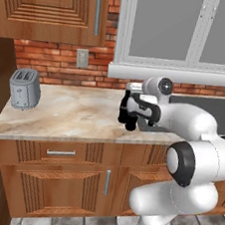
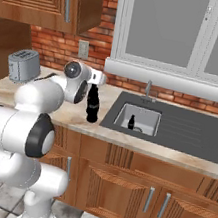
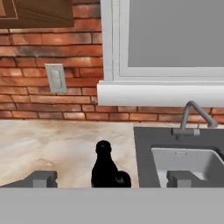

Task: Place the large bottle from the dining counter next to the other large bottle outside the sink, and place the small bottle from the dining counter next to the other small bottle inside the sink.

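Brick wall and a window are backing the marbled counter (image 1: 74, 114) where I am working. Two black large bottles (image 2: 92, 104) are standing upright, close together, on the counter just left of the sink (image 2: 188, 130), outside it. My jaws (image 3: 109, 179) are hanging spread wide and released, one finger on each side of them, gripping nothing. Inside the basin, a small bottle (image 2: 131, 121) is standing. Farther left, a toaster (image 1: 24, 89) is sitting.

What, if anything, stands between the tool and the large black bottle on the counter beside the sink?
Nothing visible does. The tool is open, and the large black bottle stands upright on the counter straight ahead of it, between its fingertips in the hand view, just left of the sink.
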Tool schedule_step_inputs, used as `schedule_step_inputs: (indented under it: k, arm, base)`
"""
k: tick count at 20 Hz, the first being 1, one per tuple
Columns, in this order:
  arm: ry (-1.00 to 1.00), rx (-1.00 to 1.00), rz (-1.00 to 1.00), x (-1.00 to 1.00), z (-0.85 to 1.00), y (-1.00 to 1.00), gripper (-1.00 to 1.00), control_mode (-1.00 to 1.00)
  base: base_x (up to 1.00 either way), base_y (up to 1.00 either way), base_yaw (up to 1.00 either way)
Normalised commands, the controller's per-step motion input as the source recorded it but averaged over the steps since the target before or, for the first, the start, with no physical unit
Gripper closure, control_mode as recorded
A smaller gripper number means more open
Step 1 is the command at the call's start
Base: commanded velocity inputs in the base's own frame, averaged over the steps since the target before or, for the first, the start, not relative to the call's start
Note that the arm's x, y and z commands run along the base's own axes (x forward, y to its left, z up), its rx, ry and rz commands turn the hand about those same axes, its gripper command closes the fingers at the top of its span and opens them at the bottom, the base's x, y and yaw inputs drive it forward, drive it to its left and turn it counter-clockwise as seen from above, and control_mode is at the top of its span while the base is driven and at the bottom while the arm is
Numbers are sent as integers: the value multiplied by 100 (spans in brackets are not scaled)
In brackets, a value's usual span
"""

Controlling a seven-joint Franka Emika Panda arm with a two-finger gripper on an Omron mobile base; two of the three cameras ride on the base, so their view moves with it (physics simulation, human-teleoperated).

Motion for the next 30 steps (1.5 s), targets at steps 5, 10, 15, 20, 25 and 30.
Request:
schedule_step_inputs:
  k: [5,10,15,20,25,30]
  arm:
    - [13,-3,0,-9,0,0,-100,-100]
    - [6,-1,5,-49,-17,7,-100,-100]
    - [0,-4,5,-63,0,10,-100,-100]
    - [4,-1,3,-45,-7,1,-100,-100]
    - [10,-4,0,-31,-24,0,-100,-100]
    - [13,-3,0,-19,-24,0,-100,-100]
  base:
    - [0,0,0]
    - [0,0,0]
    - [0,0,0]
    - [0,0,0]
    - [0,0,0]
    - [0,0,0]
